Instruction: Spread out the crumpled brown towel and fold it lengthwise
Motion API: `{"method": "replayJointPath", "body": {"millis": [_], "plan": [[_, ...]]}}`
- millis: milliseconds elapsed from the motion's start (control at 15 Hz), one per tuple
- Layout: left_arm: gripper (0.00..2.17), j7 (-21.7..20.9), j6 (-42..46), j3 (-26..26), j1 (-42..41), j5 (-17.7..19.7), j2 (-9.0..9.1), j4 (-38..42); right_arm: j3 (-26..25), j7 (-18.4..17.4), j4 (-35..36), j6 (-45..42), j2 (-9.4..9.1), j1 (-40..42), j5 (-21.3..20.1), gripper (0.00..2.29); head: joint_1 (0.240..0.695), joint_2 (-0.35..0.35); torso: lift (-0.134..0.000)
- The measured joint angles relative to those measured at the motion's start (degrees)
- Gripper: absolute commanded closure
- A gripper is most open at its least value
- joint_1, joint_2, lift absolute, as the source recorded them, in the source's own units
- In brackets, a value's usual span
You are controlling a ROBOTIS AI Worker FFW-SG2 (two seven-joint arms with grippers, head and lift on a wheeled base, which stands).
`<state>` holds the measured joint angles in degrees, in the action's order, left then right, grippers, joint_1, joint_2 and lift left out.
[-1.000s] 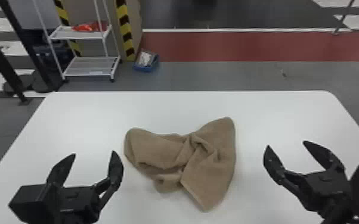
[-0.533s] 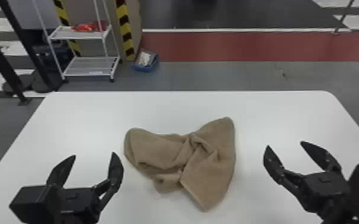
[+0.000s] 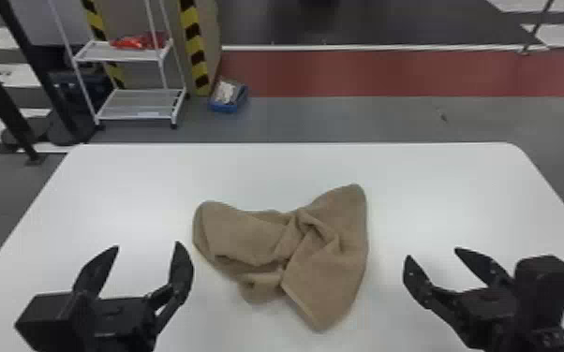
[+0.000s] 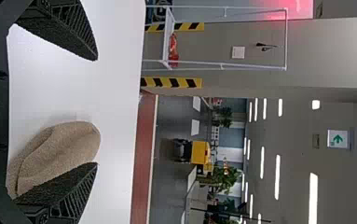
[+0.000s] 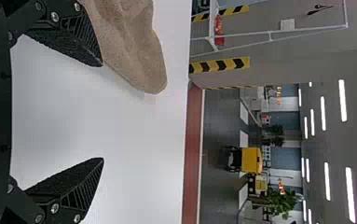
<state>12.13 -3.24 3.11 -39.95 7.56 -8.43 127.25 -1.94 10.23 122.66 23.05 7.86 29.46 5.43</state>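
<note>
So I'm standing here watching this robot, and the brown towel is in a twisted heap on the white bench, about midway between the left and right edges and well apart from the far one. Left tool is wide open with nothing in it, on the towel's left and toward the near side. Right tool is open and empty too, on the other side.

Looks like soft, light terry to me, zero stiffness, so it'll droop from wherever you grab it. Nothing fragile, you can squeeze it properly. The fuzzy nap should grip fine, but I'd bet the whole heap skates on that smooth top if you just push at it.

I'd have the right tool pinch the far right corner, single layer if possible, and the left one take the rounded left end. That end looks folded over, so watch for grabbing two layers. Leave the middle twist alone: clamp there and you only lift a wad. Raise it, ease the hands apart, let it hang out, then think about folding lengthwise.
</note>
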Motion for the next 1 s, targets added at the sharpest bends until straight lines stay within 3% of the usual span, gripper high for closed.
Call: {"method": "replayJointPath", "body": {"millis": [667,1000], "plan": [[0.07,-0.1,-0.2,-0.1,0.1,0.0,-0.27,-0.2,10.4,-0.1,-1.0,14.6,0.10,-7.0,-8.0,0.18,0.695,0.133,-0.124],[0.07,-0.2,-0.5,-0.4,0.2,0.0,-0.27,-0.3,11.4,-0.1,-1.0,16.1,0.14,-7.8,-8.9,0.18,0.695,0.145,-0.124]]}}
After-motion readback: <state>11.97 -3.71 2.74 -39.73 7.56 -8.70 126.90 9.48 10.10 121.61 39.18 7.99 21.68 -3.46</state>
